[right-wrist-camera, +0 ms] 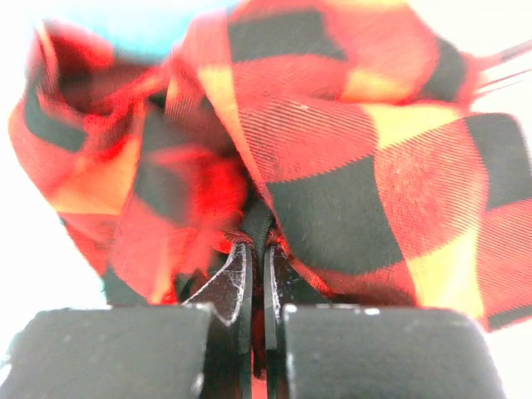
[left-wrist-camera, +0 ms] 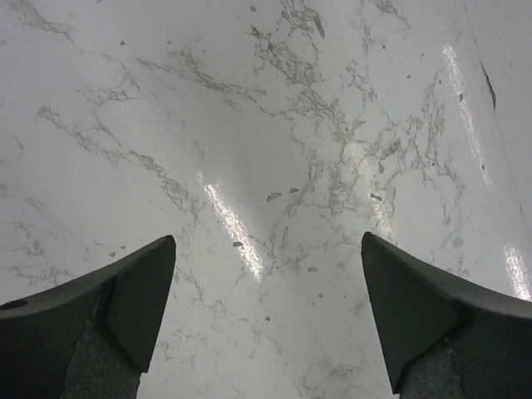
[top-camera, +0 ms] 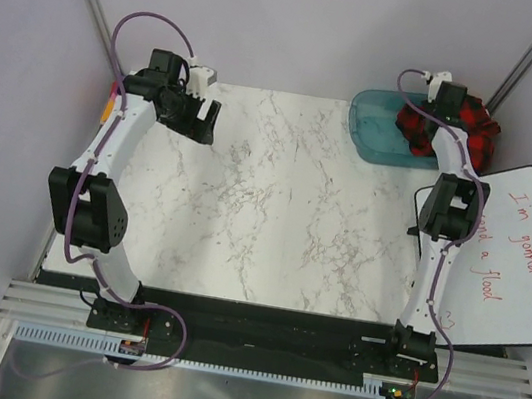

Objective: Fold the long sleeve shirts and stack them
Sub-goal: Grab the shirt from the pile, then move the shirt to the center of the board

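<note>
Overhead and wrist views, read from left to right. At far left the left gripper [top-camera: 196, 116] hangs above the rear left part of the marble desk [top-camera: 273, 221], spread wide and holding nothing. Its wrist view shows only marble between the two dark fingers [left-wrist-camera: 125, 291], a posture that reads as waiting to one side so that the middle of the desk is left for laying a garment out. Toward the rear right a teal bin [top-camera: 371, 125] stands at the desk's far corner, apparently the supply container. The long sleeve shirt [top-camera: 470, 126], a red-and-black check bundle, is crumpled at the bin's right side; whether it lies wholly inside or spills over the rim cannot be told from above. The right gripper [right-wrist-camera: 256, 249] reaches out over the bundle and is pressed together on a raised fold of the fabric, probably because pinching an upper fold is the simplest way to lift the garment out of the bin. No lettering or sleeve can be made out. At far right a whiteboard [top-camera: 528, 271] with red handwriting lies beside the desk, touched by neither gripper. Judged from this layout, the task is near its start: nothing folded or stacked lies on the desk yet.
</note>
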You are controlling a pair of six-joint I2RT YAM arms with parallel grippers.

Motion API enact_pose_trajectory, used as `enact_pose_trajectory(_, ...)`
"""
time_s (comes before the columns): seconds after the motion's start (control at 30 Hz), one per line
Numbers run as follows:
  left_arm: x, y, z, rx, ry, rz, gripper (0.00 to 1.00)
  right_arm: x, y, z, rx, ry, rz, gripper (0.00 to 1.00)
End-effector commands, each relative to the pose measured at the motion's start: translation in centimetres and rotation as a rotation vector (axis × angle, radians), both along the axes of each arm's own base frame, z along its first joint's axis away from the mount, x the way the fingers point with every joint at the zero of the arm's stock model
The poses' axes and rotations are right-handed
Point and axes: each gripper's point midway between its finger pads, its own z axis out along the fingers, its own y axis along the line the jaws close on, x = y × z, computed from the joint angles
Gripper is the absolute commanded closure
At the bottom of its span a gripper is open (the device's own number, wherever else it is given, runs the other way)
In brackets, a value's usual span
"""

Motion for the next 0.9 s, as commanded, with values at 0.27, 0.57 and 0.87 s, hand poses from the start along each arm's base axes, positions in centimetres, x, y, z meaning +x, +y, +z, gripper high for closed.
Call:
enact_pose_trajectory(0.27,0.9,-1.4,3.9,-0.19,-0.058,0.03,0.01,-13.0,14.2,49.1,0.341,-0.978,0.338,1.0)
enact_pose_trajectory(0.57,0.8,0.3,5.6,-0.307,-0.07,0.129,0.01,-33.8,28.6,68.5,0.466,-1.617,0.691,1.0)
enact_pose_trajectory(0.87,-0.9,2.4,6.6,-0.36,-0.112,0.247,0.01,-40.2,34.9,70.6,0.448,-1.846,0.842,1.0)
